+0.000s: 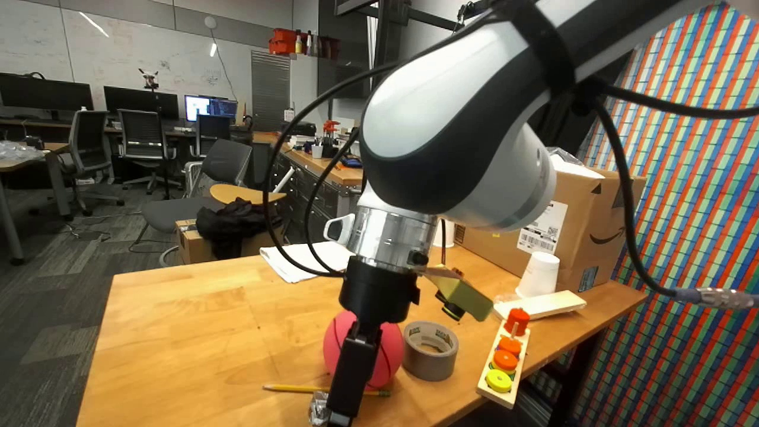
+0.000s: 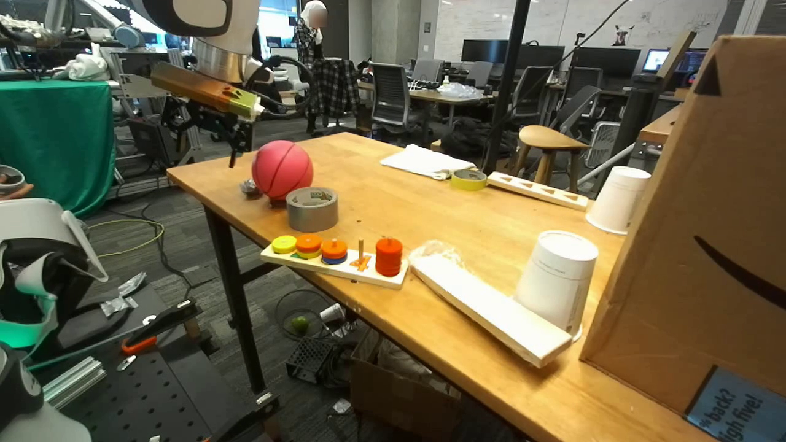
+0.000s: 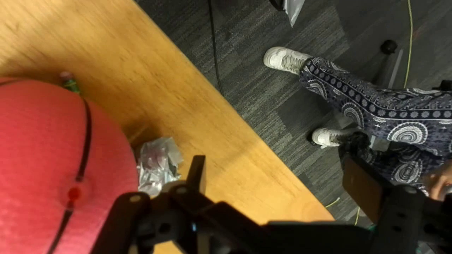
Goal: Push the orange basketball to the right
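The basketball, pinkish-red with dark seams, stands on the wooden table near its edge in both exterior views (image 1: 388,354) (image 2: 282,169). It fills the left of the wrist view (image 3: 53,151). My gripper (image 3: 280,173) is open with nothing between its fingers. In an exterior view the gripper (image 1: 345,409) hangs in front of the ball and hides part of it. In the wrist view the ball lies outside the jaws, beyond the left finger, with a visible gap to that fingertip. The jaws are over the table's edge area.
A grey tape roll (image 2: 313,212) stands close beside the ball. Crumpled foil (image 3: 157,165) lies between ball and left finger. A pencil (image 1: 290,388) lies by the ball. A peg toy (image 2: 334,255), paper cup (image 2: 556,282) and cardboard box (image 2: 694,245) stand farther along. A person's legs (image 3: 374,106) show beyond the edge.
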